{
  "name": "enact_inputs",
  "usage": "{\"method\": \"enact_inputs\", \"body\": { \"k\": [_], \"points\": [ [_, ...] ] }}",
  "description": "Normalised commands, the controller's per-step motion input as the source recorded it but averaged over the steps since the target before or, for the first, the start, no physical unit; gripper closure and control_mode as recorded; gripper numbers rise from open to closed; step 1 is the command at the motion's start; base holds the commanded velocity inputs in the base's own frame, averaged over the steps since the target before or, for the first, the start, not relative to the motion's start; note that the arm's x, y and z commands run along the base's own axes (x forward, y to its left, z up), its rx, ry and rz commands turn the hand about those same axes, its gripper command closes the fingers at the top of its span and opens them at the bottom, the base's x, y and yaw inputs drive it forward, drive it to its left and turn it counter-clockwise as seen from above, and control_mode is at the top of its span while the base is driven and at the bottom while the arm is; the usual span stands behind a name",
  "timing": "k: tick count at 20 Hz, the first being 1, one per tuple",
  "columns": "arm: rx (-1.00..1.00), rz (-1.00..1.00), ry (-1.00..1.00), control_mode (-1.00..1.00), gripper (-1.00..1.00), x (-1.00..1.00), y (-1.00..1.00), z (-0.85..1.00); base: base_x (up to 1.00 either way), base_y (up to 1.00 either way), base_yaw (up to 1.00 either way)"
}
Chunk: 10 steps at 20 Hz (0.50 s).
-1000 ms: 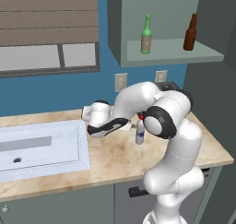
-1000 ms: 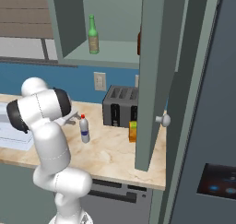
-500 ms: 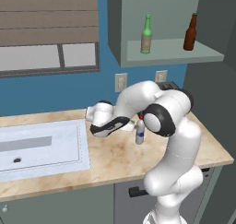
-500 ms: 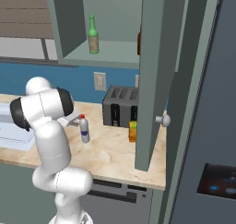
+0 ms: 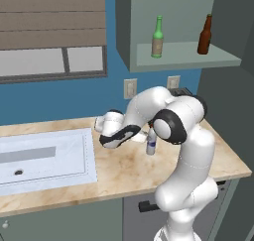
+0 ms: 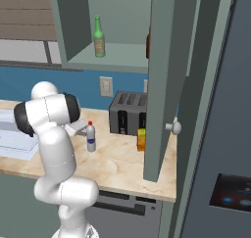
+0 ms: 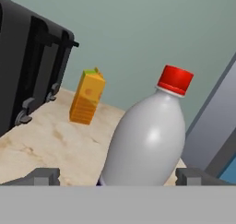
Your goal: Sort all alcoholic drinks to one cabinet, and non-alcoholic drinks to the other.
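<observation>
The tool (image 7: 115, 174) stands with its jaws spread wide, one dark fingertip (image 7: 44, 176) on each side of a white plastic bottle with a red cap (image 7: 147, 135); in the hand view the tips sit clear of the bottle's wall, and no contact can be confirmed. The bottle stands upright on the beige marbled tabletop (image 5: 124, 170), directly ahead of the tool and between its fingers. In the left base view the same bottle (image 5: 151, 143) shows a blue label and stands just beside the white arm's wrist; in the right base view it (image 6: 90, 136) stands upright beside the arm.

Beyond the bottle, farther from the tool, a small orange carton (image 7: 87, 96) stands upright on the tabletop, near a dark toaster (image 7: 27, 66). In the right base view the carton (image 6: 141, 139) sits just beside the toaster (image 6: 126, 113), next to the open grey-green cabinet door (image 6: 164, 80).

Well above the tool, on the shelf of the open upper cabinet (image 5: 183, 56), a slim green glass bottle with a beige label (image 5: 158, 37) and a slim dark brown glass bottle (image 5: 204, 35) stand upright and apart. A white sink basin (image 5: 44, 158) lies on the side of the tool opposite the bottle.
</observation>
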Motion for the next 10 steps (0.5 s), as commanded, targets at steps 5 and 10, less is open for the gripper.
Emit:
{"method": "enact_inputs", "body": {
  "k": [5, 10],
  "points": [
    [-0.03, -0.02, 0.0, -1.0, -1.0, 0.0, -0.09, -0.11, 0.0, 0.0, 0.0],
    [-0.03, -0.01, 0.0, -1.0, -1.0, -0.08, -0.05, -0.05, 0.0, 0.0, 0.0]
  ]
}}
